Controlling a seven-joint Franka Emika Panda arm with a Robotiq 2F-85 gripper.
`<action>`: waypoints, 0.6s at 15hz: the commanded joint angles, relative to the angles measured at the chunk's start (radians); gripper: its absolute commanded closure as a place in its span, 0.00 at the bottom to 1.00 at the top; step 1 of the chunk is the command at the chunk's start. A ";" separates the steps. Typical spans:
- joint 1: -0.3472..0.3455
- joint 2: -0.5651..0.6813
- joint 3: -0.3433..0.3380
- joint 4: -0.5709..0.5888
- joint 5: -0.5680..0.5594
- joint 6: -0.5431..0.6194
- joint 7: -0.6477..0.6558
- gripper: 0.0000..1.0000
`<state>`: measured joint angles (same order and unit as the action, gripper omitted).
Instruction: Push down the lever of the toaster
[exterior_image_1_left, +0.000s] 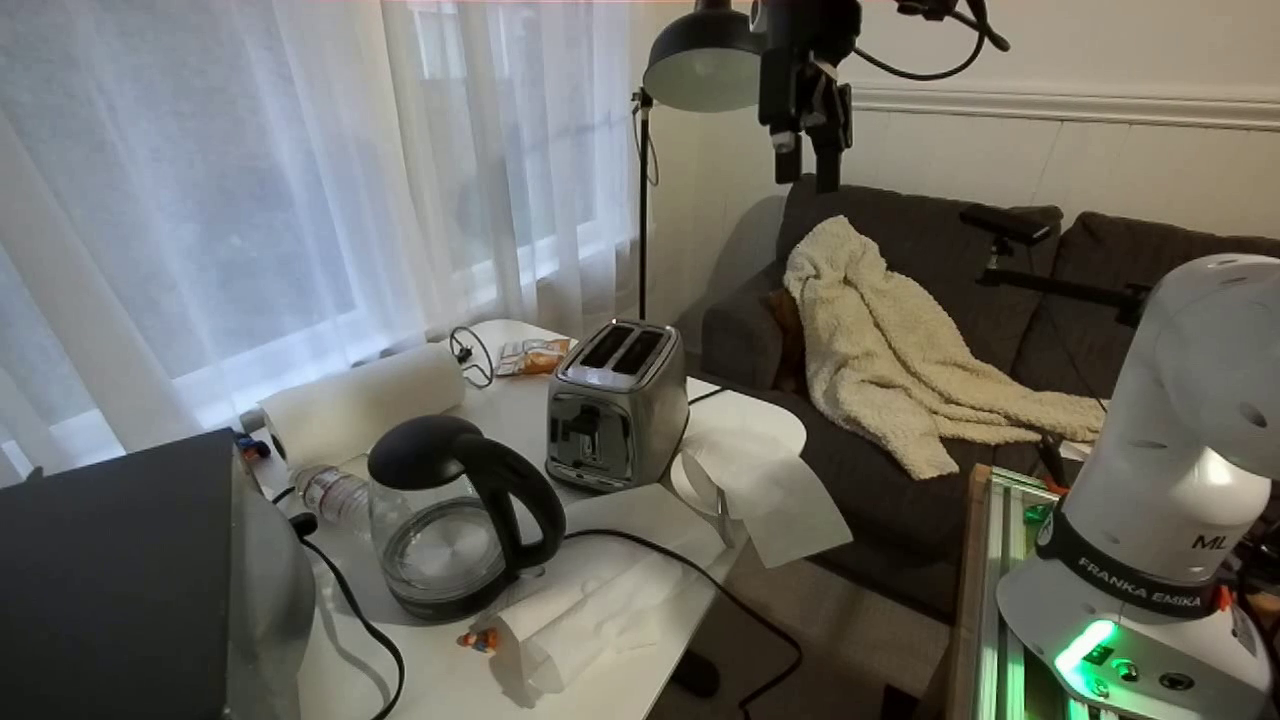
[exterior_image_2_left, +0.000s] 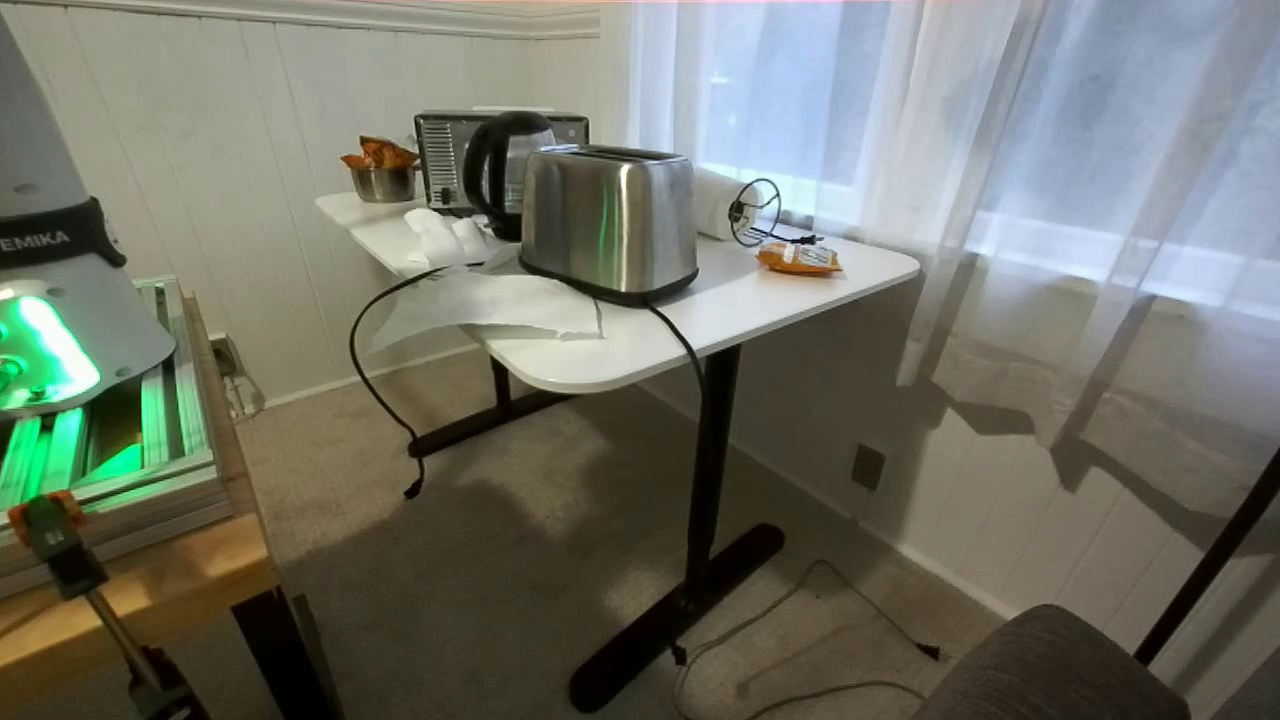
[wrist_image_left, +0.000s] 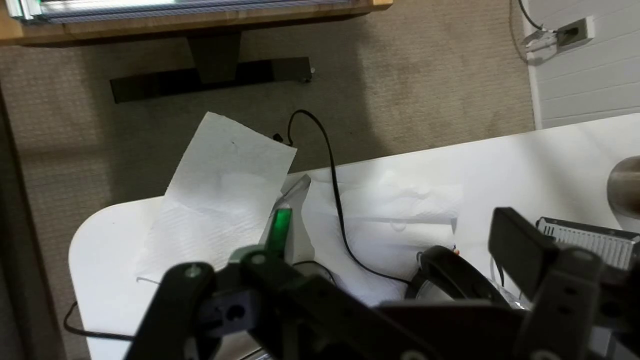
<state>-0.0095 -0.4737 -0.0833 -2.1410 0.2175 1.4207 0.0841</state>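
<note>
In an exterior view, the toaster (exterior_image_1_left: 655, 415) stands upright on the white table (exterior_image_1_left: 760, 415), its lever (exterior_image_1_left: 583, 425) on the face turned towards the kettle (exterior_image_1_left: 440, 560); whether the lever sits high or low is hard to tell. The claw (exterior_image_1_left: 808, 168) hangs well above, released, its fingers (exterior_image_1_left: 829, 165) parted around nothing. The step in hand is probably the approach. To press well, the fingers had best be brought together into one blunt tip, set over the lever close to the toaster's face, then lowered straight down; a slanting push could slide or tip it. The kettle's handle (exterior_image_1_left: 500, 465) juts near that face and calls for care. The slots (exterior_image_1_left: 607, 348) look dark, with no bread showing. The kettle is glass, and a clear bottle (exterior_image_1_left: 338, 497) lies on its side; what either holds cannot be told

In an exterior view, only the toaster's plain metal sides show. Beyond it, a metal bowl (exterior_image_2_left: 385, 185) holds orange packets (exterior_image_2_left: 383, 153)

In the wrist view, little of the toaster shows and the lever cannot be seen, so lining up would have to lean on the outside cameras
</note>
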 joint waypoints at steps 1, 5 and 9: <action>-0.021 0.002 0.016 0.004 0.005 -0.005 -0.007 0.00; -0.021 0.002 0.016 0.004 0.005 -0.005 -0.007 0.00; -0.024 0.052 0.082 0.032 0.003 0.069 0.118 0.00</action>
<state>-0.0200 -0.4595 -0.0589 -2.1402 0.2175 1.4428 0.1155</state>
